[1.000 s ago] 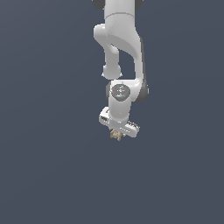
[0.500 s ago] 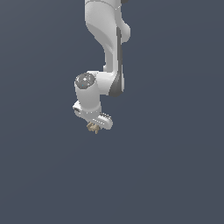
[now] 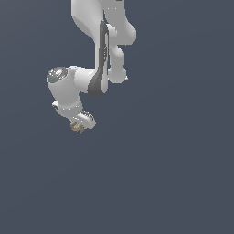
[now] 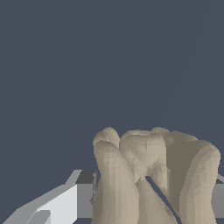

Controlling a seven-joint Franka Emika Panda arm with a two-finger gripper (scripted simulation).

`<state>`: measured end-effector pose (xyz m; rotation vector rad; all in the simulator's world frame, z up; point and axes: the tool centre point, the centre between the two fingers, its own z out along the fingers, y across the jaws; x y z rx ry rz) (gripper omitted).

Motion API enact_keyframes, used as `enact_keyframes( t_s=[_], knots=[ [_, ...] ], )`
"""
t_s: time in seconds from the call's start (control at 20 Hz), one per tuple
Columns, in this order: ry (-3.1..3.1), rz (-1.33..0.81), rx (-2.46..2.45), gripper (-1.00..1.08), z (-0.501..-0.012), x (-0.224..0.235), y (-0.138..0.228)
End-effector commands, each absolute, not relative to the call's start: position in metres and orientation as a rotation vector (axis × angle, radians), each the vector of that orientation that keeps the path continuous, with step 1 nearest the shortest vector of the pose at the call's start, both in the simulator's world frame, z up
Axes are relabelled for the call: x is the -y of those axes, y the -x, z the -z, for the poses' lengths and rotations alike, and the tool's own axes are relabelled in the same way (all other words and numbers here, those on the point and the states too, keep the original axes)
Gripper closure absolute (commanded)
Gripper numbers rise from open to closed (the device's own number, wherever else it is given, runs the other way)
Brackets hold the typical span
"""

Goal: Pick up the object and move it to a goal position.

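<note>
- Arm: upper part cut off by exterior view's top edge.
- Object: too small in exterior view to make out shape; wrist view's edge crops its base.
- Gripper: left finger plain beside object in wrist view, right one mostly cut off by right edge.

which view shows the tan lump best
The wrist view. There the tan lump fills much of the picture, so its knobbly lobes and the grooves between them are plain, with a white finger beside it. The exterior view shows only a tiny tan speck at the gripper, its shape unreadable.
</note>
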<state>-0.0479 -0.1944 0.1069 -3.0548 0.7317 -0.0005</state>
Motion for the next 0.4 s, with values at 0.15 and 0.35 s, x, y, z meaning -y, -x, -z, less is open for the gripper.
enact_keyframes(
  t_s=[0.15,0.35],
  knots=[
    [3.056,0.000,-0.728,1.08,-0.113,0.222,0.052],
    [3.056,0.000,-0.728,1.08,-0.114,0.228,0.052]
  ],
)
